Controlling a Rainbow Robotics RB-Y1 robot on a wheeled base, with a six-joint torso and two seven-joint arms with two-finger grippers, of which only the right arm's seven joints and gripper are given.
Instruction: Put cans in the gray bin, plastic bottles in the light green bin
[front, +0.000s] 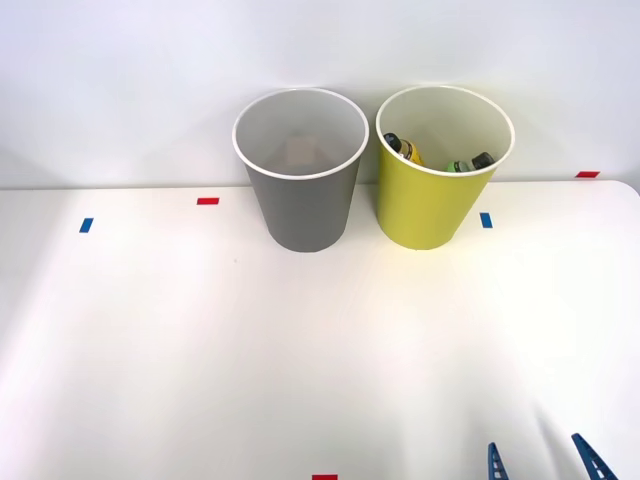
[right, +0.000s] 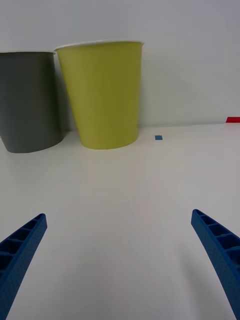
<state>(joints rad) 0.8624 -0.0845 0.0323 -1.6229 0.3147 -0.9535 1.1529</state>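
The gray bin (front: 301, 170) stands at the back of the white table, and a pale patch lies at its bottom; I cannot tell what it is. To its right stands the light green bin (front: 440, 170), holding plastic bottles with dark caps: a yellow one (front: 404, 148) and a green one (front: 470, 163). No can is in view. My right gripper (front: 545, 462) is low at the table's front right, well short of both bins, open and holding nothing. In the right wrist view the gray bin (right: 27, 100) and light green bin (right: 102, 92) stand ahead of the gripper (right: 120, 260), whose blue fingers (right: 22, 245) are spread wide.
Small tape marks dot the table (front: 200, 340): blue ones (front: 86, 225) (front: 486, 220) and red ones (front: 207, 201) (front: 587, 174) (front: 324, 477). A white wall rises behind the bins.
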